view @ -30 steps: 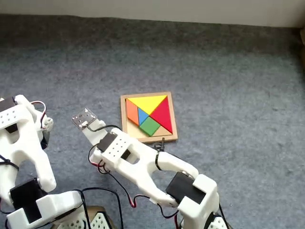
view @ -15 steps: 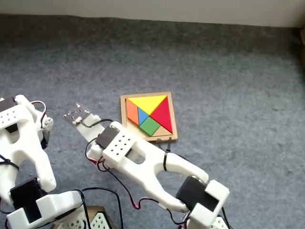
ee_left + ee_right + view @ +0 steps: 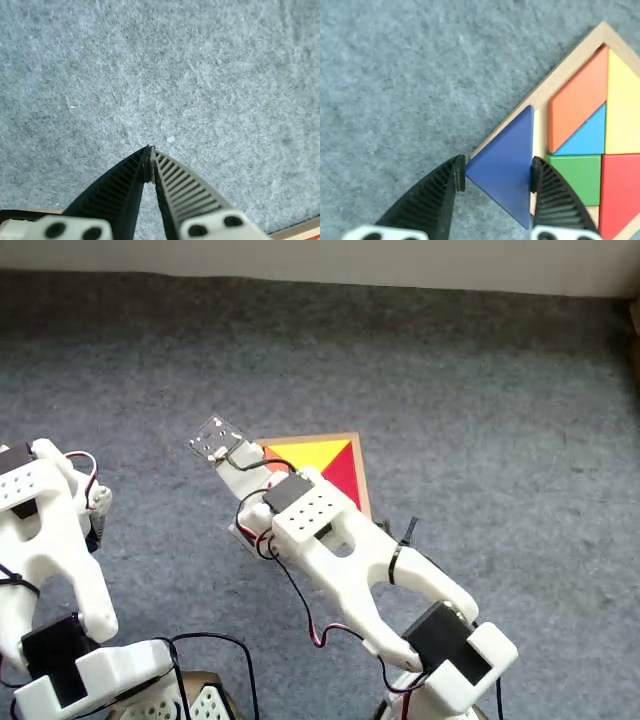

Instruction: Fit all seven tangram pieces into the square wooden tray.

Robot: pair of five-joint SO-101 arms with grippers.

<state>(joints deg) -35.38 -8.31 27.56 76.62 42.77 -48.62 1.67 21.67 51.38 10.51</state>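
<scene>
My right gripper [image 3: 497, 172] is shut on a dark blue triangle [image 3: 507, 170], one finger on each side. The triangle hangs over the near-left rim of the square wooden tray [image 3: 555, 80], partly above the carpet. In the tray lie an orange parallelogram [image 3: 577, 100], a light blue triangle [image 3: 585, 137], a green square [image 3: 575, 172], a yellow triangle [image 3: 622, 110] and a red triangle [image 3: 620, 195]. From above, my right arm [image 3: 310, 520] covers the left half of the tray [image 3: 340, 437]. My left gripper [image 3: 150, 152] is shut and empty over bare carpet.
Grey carpet surrounds the tray on all sides. My left arm [image 3: 45, 540] stands folded at the left edge, well apart from the tray. Loose cables [image 3: 300, 610] trail beside the right arm.
My right arm has swung from the carpet left of the tray to the right and away, so it now lies over the tray's left side. The left arm has kept still.
</scene>
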